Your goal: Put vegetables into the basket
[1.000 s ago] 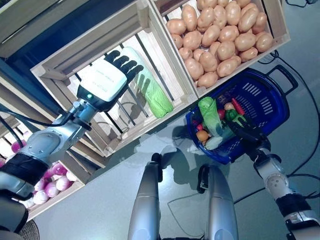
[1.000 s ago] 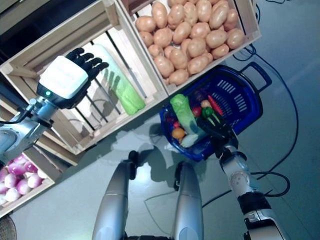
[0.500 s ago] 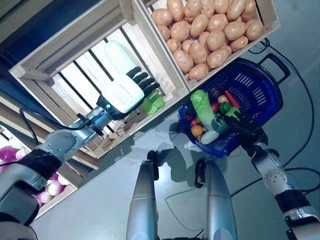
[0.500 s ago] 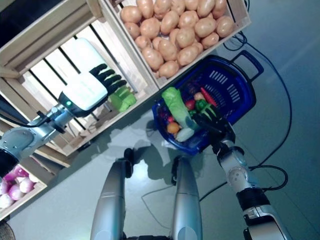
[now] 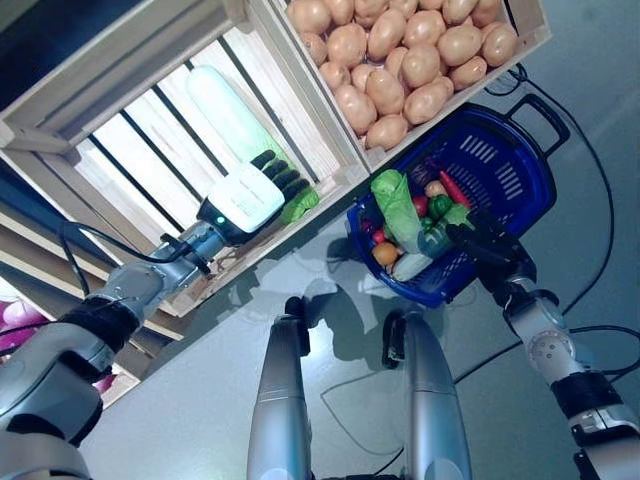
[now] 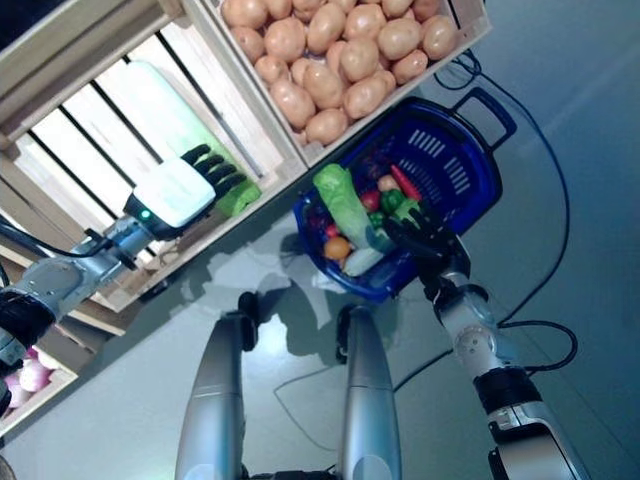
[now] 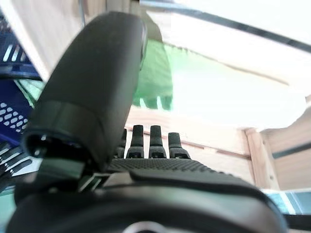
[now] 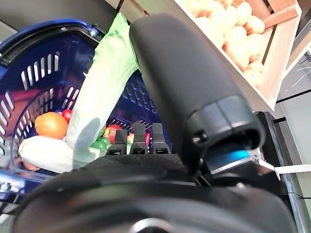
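Note:
My left hand (image 5: 245,200) is open with straight fingers inside the slatted wooden crate (image 5: 120,150). Its fingertips are at the leafy green end of a long pale-green cabbage (image 5: 222,105), which also shows past the fingers in the left wrist view (image 7: 204,92). I cannot tell whether they touch. The blue basket (image 5: 505,170) stands on the floor below the crates. It holds a second long cabbage (image 5: 395,205), an orange round vegetable (image 5: 385,254), a white one (image 5: 412,265), and red and green ones. My right hand (image 5: 480,245) is open over the basket's near rim.
Wooden crates of a vegetable stand (image 5: 400,60) run along the back, with the front edge of one just above the basket. Grey floor (image 5: 600,90) lies to the right of the basket and in front of the stand.
My left hand has come down along the cabbage from mid-crate to its green end at the crate's front edge. The camera has shifted. The right hand stays over the basket.

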`<state>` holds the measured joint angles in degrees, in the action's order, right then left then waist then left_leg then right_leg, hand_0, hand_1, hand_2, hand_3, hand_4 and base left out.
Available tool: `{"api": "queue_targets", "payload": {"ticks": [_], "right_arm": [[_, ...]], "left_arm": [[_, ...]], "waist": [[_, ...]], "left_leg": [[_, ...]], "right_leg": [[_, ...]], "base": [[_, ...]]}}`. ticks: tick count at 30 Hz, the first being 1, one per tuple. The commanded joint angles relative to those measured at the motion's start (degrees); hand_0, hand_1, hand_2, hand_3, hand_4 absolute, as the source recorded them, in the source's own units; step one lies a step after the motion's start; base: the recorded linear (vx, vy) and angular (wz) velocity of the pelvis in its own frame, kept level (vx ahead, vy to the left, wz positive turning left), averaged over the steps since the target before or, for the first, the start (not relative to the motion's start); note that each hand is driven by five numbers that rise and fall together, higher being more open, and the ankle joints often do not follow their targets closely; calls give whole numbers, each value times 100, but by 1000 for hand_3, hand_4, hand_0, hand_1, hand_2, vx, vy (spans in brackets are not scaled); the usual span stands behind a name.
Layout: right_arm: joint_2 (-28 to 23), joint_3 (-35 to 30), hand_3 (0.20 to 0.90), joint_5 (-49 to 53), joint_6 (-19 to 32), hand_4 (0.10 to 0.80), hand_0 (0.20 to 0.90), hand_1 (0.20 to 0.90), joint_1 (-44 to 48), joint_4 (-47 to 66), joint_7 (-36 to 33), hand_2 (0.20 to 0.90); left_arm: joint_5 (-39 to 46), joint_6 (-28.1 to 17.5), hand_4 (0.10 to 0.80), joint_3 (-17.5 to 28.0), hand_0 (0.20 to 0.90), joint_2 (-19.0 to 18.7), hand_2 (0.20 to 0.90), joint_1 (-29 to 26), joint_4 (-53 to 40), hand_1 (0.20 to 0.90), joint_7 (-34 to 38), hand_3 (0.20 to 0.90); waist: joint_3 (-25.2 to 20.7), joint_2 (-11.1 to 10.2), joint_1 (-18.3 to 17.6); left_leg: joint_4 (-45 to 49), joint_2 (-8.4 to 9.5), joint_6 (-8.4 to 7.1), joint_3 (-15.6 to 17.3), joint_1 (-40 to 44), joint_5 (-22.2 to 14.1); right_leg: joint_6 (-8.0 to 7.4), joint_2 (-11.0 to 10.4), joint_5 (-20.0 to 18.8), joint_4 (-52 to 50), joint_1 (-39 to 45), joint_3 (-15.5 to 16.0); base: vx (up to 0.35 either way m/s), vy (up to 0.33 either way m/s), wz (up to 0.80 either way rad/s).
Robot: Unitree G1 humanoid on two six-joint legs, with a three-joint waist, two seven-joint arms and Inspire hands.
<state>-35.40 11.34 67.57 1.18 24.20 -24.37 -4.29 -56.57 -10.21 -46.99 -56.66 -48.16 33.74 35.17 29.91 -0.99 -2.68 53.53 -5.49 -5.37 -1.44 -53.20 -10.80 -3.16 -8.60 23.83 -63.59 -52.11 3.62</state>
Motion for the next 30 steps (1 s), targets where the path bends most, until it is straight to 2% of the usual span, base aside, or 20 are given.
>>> {"api": "queue_targets", "payload": {"ticks": [1,5,10,11,12,14,16,18,22,24,25,26,28,30], "right_arm": [[-270,-281,900,-125,356,800,900,900,334,527,123,900],[-271,-304,900,-156,299,800,900,900,357,628,108,900],[-297,-372,900,40,212,800,900,900,349,626,211,900],[-312,-363,900,64,201,800,900,900,313,640,209,900],[-333,-375,900,70,207,800,900,900,343,662,210,900],[-336,-359,900,74,204,800,900,900,343,672,233,900],[-355,-366,900,81,180,800,900,900,405,712,230,900],[-321,-334,900,31,165,800,900,900,389,754,201,900],[-314,-369,900,70,134,800,900,900,409,791,227,900],[-286,-364,900,52,122,800,900,900,377,791,227,900],[-285,-377,900,76,135,800,900,900,393,816,218,900],[-274,-365,900,119,153,800,900,900,362,822,211,900],[-251,-384,900,133,169,800,900,900,347,862,214,900],[-212,-363,900,98,175,800,900,900,300,886,212,900]], "left_arm": [[14,483,800,199,900,79,900,-669,87,900,539,900],[118,694,800,290,900,247,900,-642,309,900,877,900],[-65,659,800,345,900,299,900,-661,449,900,1071,900],[-79,673,800,319,900,307,900,-657,447,900,1098,900],[-112,695,800,318,900,308,900,-703,436,900,1078,900],[-116,747,800,261,900,340,900,-736,418,900,1066,900],[-114,767,800,211,900,336,900,-869,400,900,1047,900],[-205,801,800,177,900,395,900,-908,365,900,992,900],[-289,861,800,151,900,373,900,-998,349,900,908,900],[-340,868,800,141,900,355,900,-982,362,900,882,900],[-361,832,800,146,900,323,900,-1019,368,900,885,900],[-418,820,800,124,900,324,900,-1012,375,900,881,900],[-479,817,800,86,900,300,900,-1083,371,900,818,900],[-535,814,800,48,900,293,900,-1074,331,900,732,900]], "waist": [[-12,-32,-82],[-12,-50,-94],[-12,-49,-102],[-12,-51,-99],[-12,-49,-104],[-12,-49,-114],[-12,-53,-128],[-12,-51,-133],[-12,-41,-154],[-12,-33,-158],[-12,-29,-171],[-12,-26,-174],[-12,-24,-190],[-12,-18,-199]], "left_leg": [[19,13,411,446,290,-442],[78,-8,411,438,154,-444],[187,-12,399,415,5,-487],[235,-20,377,400,89,-629],[219,-31,404,413,-53,-486],[332,-31,372,381,-30,-642],[340,-52,400,393,-200,-519],[371,-53,369,381,-107,-665],[302,-70,382,424,-154,-540],[333,-60,344,412,-20,-687],[320,-71,369,432,-143,-555],[359,-71,346,421,-61,-672],[346,-79,370,439,-152,-575],[392,-80,349,432,-42,-719]], "right_leg": [[94,-33,-792,521,109,79],[93,-29,-779,462,-20,69],[83,-47,-731,327,-181,66],[40,-46,-603,279,-91,51],[90,-55,-722,292,-228,70],[41,-44,-582,195,-191,36],[81,-59,-681,175,-362,46],[30,-54,-555,140,-271,19],[65,-67,-677,214,-324,26],[16,-60,-561,204,-184,0],[62,-71,-680,224,-306,9],[28,-69,-581,196,-221,-9],[61,-79,-675,216,-311,-2],[14,-65,-559,189,-196,-28]], "base": [[-2,17,-4],[3,21,-3],[15,9,0],[0,0,0],[50,7,-2],[23,7,-3],[-44,-1,-5],[22,-2,-5],[-17,-3,-2],[51,-5,0],[0,0,0],[-53,-16,0],[0,0,0],[54,-15,-3]]}}
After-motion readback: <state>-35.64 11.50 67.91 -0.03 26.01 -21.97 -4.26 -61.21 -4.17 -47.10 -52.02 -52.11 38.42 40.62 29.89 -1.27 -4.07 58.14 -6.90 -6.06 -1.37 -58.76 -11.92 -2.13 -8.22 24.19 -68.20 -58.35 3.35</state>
